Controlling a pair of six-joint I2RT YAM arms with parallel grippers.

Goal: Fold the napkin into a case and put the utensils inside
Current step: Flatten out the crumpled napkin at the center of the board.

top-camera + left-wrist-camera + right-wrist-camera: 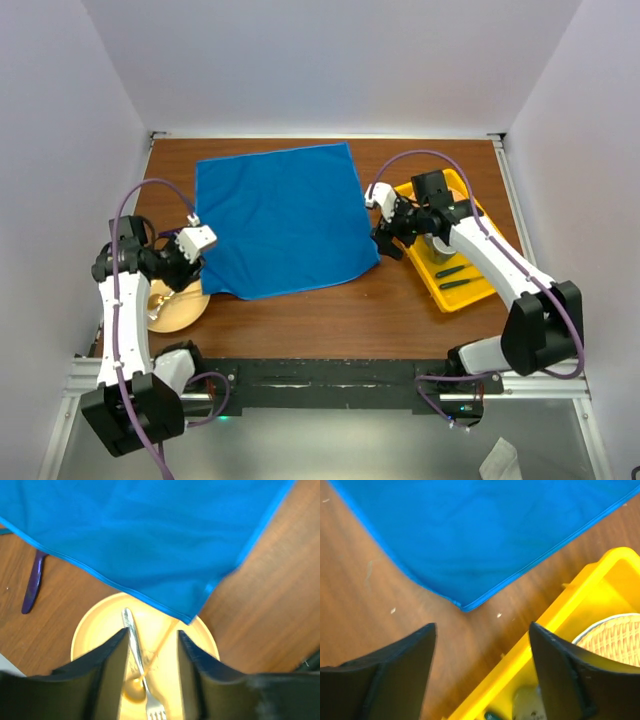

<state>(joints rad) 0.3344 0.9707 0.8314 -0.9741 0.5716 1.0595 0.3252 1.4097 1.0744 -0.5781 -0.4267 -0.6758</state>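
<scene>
The bright blue napkin [280, 220] lies spread flat in the middle of the brown bench [330, 320], not yet folded. My left hand [151, 632] hovers at the napkin's near left corner, fingers apart, nothing between them. Below it is a round yellow plate [87, 630] holding a gold spoon and fork [132, 645], and the napkin's corner drapes over the plate's far rim. A purple plastic utensil [31, 585] lies on the bench beside the napkin's left edge; whether its tip sits under the hem I cannot tell. My right hand [482, 627] is spread wide above the near right corner, which points straight into the gap between its fingers, just left of a yellow tray [570, 610] with a woven basket [615, 640]. I judge the first fold is about to start. To do it well, I should lower both hands squarely, pinch only the hemmed corners, and avoid catching the plate rim or the tray wall. Lifting both corners together, with the cloth lightly taut, should keep the slippery fabric from bunching. The purple utensil must not be dragged along.
</scene>
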